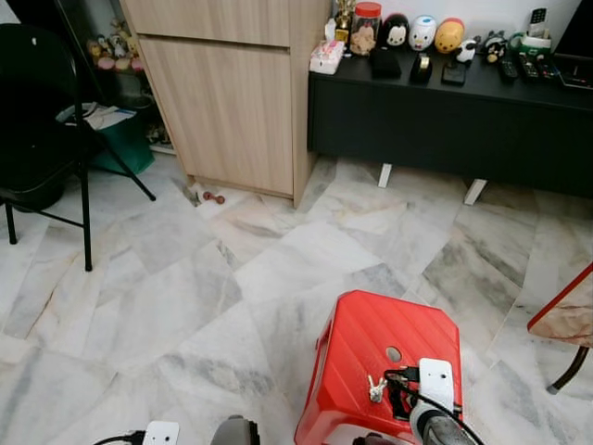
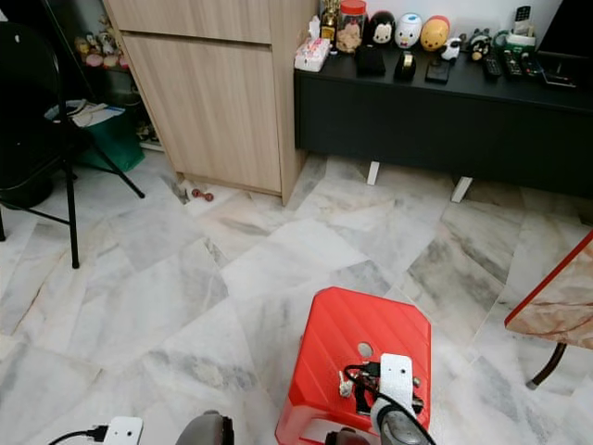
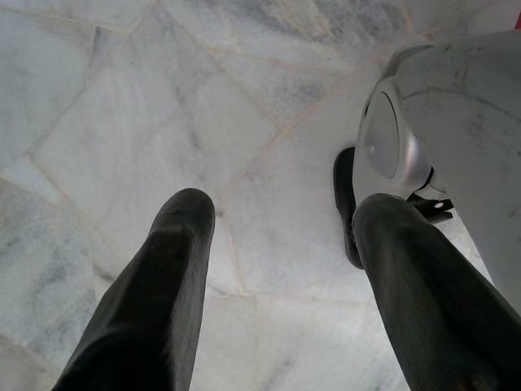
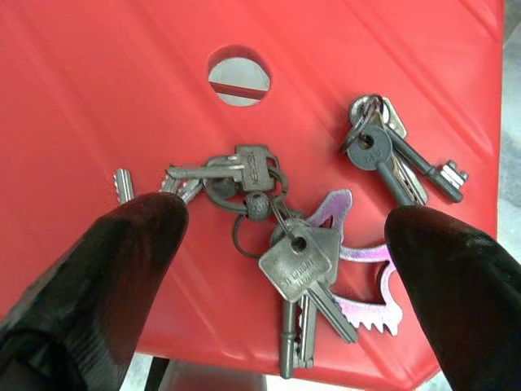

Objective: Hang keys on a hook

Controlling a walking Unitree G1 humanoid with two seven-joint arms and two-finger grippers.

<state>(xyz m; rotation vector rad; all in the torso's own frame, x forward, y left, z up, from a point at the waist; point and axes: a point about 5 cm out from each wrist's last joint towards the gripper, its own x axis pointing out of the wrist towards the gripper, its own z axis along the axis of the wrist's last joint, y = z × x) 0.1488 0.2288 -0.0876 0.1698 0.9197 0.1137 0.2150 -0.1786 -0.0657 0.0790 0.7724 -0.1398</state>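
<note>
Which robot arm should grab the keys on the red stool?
The right. Its right gripper hangs open over the keys on the red stool, one finger either side. The left gripper points at bare floor.

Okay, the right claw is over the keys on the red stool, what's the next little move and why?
Probably lower the right claw straight down and close it on the bunch of keys. Its fingers stand open on either side of the bunch, which lies flat on the red stool, not yet gripped. A smaller set of keys lies apart, so it should stay clear.
</note>
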